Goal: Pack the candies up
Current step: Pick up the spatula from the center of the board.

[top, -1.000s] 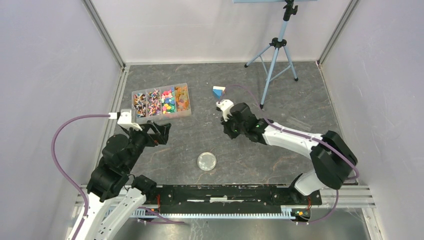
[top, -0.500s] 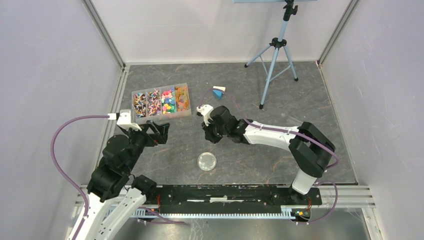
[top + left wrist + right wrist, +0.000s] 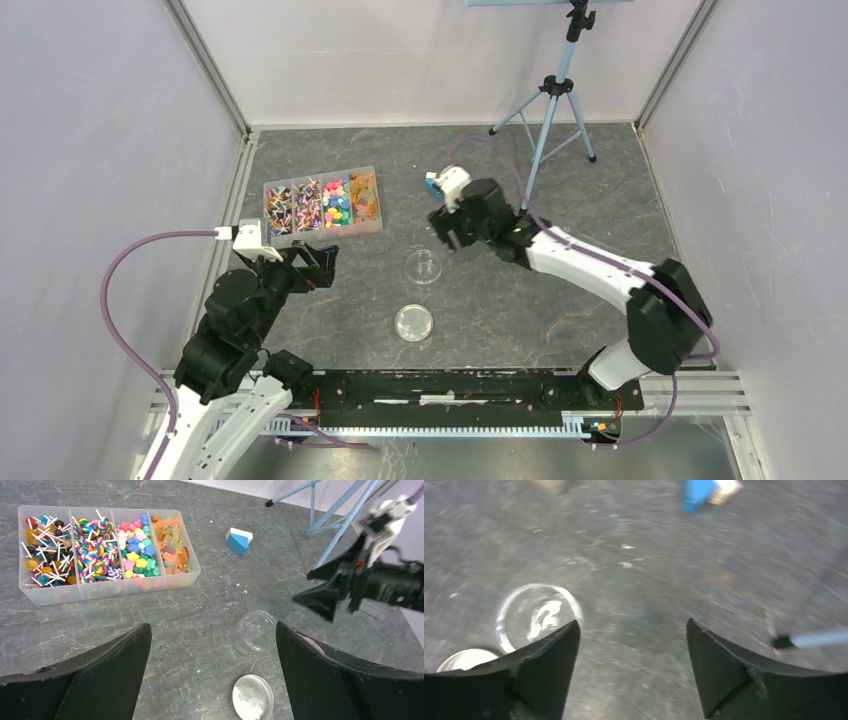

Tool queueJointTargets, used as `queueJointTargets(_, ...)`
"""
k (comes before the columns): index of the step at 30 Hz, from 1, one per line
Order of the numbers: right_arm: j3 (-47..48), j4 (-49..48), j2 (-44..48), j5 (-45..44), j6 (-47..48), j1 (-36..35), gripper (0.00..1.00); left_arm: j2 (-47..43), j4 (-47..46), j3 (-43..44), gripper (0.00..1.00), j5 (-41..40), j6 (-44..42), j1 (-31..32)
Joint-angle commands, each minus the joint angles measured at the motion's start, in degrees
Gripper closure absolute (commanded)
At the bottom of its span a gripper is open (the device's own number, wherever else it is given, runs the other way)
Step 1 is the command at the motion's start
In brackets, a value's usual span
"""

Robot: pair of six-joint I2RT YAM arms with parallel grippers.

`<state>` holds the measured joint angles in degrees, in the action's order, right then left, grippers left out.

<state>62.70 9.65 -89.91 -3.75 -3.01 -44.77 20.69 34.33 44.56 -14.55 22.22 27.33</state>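
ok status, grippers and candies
Left gripper open, empty. Right gripper open, empty. Candies in compartment tray; clear jar empty, lid beside it. Nothing between tray and jar.

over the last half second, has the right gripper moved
Yes: the right gripper has swung rightward and farther from the bases, toward the tripod, away from the candy tray.

This place is presenting as a robotics lab test cell. White panels (image 3: 90,150) on aluminium framing (image 3: 208,65) are enclosing a grey stone-patterned table (image 3: 500,300). A left arm (image 3: 235,320) and a right arm (image 3: 590,272) are sitting bolted to a black rail (image 3: 450,385), a purple cable (image 3: 104,292) is looping alongside, and a light-blue tripod (image 3: 548,115) is standing at the back.
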Motion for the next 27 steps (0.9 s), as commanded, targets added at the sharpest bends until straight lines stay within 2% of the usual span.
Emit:
queueJointTargets(1,-4.6,-1.4,7.5,-6.1,9.5,6.6,0.03,0.2,-0.7,-0.2,0.00,-0.7,-2.1,-0.3)
queueJointTargets(6,-10.6,-3.5,10.4,-15.5,18.6,11.9,0.02,0.0,-0.7,-0.3,0.00,-0.4,-2.0,-0.3)
queueJointTargets(11,-13.6,-4.4,9.1,-17.4,25.9,17.6,0.02,0.1,-0.6,-0.2,0.00,-0.2,-1.9,-0.3)
queueJointTargets(19,-9.5,4.1,1.7,-0.6,30.5,30.7,0.02,0.5,-0.7,-0.3,0.00,0.2,-1.9,-0.3)
queueJointTargets(23,-3.0,10.9,-4.1,0.3,32.5,35.5,0.02,1.0,-0.7,-0.3,0.00,0.7,-2.0,-0.3)
queueJointTargets(27,-0.1,10.7,-6.9,9.3,32.0,40.7,0.03,0.9,-0.9,-0.3,0.00,0.8,-1.9,-0.3)
